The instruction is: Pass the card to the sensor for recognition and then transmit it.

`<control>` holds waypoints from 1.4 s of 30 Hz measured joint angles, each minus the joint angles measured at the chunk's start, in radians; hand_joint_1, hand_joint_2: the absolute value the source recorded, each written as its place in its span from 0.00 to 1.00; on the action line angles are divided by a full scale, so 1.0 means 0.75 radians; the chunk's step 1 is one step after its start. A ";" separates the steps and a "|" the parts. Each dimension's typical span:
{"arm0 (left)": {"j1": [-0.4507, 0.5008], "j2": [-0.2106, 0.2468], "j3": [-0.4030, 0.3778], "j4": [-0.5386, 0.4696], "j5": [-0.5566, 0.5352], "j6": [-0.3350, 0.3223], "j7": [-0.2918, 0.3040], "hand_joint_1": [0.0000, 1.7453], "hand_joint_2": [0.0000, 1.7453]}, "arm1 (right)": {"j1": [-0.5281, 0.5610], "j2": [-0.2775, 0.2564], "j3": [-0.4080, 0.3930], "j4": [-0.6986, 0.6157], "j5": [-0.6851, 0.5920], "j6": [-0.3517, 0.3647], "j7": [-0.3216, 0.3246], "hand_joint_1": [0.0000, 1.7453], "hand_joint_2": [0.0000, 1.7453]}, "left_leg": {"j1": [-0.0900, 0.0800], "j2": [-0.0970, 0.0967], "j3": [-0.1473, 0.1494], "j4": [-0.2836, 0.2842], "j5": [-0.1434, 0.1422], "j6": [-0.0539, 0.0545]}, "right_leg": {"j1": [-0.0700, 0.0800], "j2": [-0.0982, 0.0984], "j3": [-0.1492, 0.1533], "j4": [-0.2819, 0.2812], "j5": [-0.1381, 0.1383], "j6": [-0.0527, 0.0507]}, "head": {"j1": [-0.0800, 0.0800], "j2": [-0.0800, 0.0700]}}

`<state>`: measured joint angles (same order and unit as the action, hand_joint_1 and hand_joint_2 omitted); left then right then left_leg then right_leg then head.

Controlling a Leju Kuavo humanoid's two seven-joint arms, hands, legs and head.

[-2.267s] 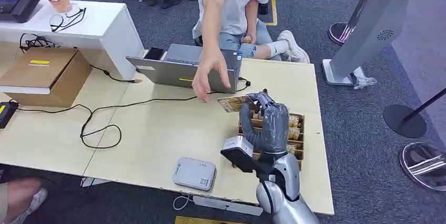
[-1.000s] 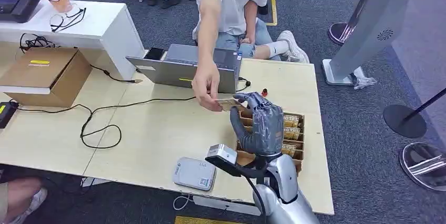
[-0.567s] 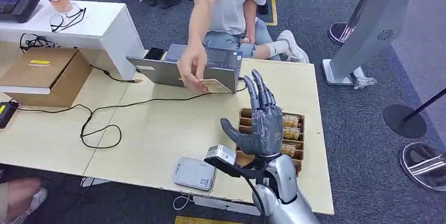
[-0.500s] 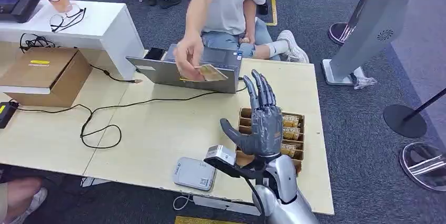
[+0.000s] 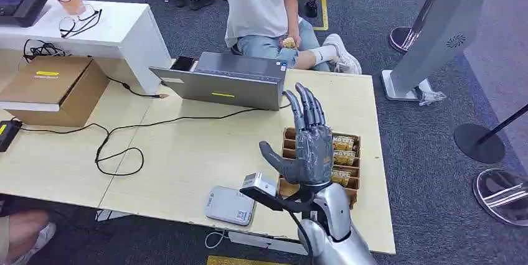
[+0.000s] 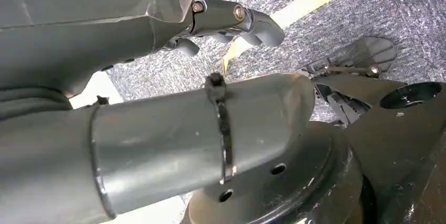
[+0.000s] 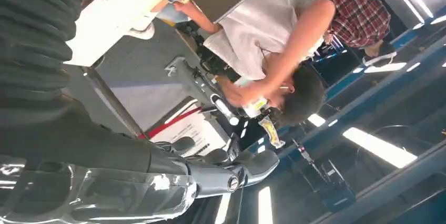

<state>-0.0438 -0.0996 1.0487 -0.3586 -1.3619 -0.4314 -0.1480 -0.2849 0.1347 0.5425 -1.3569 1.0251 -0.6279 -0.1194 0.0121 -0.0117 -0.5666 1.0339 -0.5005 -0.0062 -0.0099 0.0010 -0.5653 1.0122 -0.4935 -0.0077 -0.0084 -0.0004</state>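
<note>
- The robot's grey right hand (image 5: pixel 309 147), centre of frame, now stands spread and empty above the wooden card tray (image 5: pixel 352 172)
- The person at top centre (image 5: pixel 268 4) has taken the card away, where it's hard to make out; handover looks complete
- The left hand (image 6: pixel 231 21) hangs by the floor, fingers open and holding nothing

laptop (image 5: pixel 224 83): 1 | cardboard box (image 5: pixel 53 88): 1 | sensor (image 5: pixel 231 205): 1 | card tray (image 5: pixel 350 164): 1

Pale wood-grain table (image 5: pixel 187 153). Dark grey hand (image 5: pixel 308 147) on silver arm (image 5: pixel 336 234). Light grey card reader (image 5: pixel 231 205) near front table edge. Grey laptop (image 5: pixel 224 84) with yellow sticker at back edge. Brown tray (image 5: pixel 350 156) holding tan-gold cards. Black cable (image 5: pixel 118 147). Blue-grey carpet (image 5: pixel 423 153). White shirt (image 5: pixel 258 4), plaid shirt (image 7: pixel 363 8).
</note>
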 joint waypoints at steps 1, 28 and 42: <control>0.000 0.000 0.000 0.000 0.000 -0.001 0.000 0.00 0.00 | 0.000 -0.001 0.000 0.000 0.018 0.004 0.005 0.00 1.00 | 0.000 0.000 0.000 0.000 0.000 0.000 | 0.000 0.000 0.000 0.000 0.000 0.000 | 0.000 0.000; 0.021 -0.009 0.030 -0.027 0.002 -0.053 -0.004 0.00 0.00 | 0.058 -0.065 0.013 -0.190 0.406 0.547 0.218 0.00 1.00 | 0.000 0.000 0.000 0.000 0.000 0.000 | 0.000 0.000 0.000 0.000 0.000 0.000 | 0.000 0.000; 0.055 -0.071 0.075 -0.169 -0.016 -0.134 -0.004 0.00 0.00 | 0.058 -0.098 0.040 -0.240 0.408 0.669 0.271 0.00 1.00 | 0.000 0.000 0.000 0.000 0.000 0.000 | 0.000 0.000 0.000 0.000 0.000 0.000 | 0.000 0.000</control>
<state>-0.0026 -0.1526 1.1048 -0.4856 -1.3741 -0.5322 -0.1511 -0.2414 0.0610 0.5722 -1.5370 1.3310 -0.1262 0.0835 0.0121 -0.0117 -0.5668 1.0339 -0.5005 -0.0061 -0.0099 0.0009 -0.5652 1.0122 -0.4935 -0.0077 -0.0084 -0.0004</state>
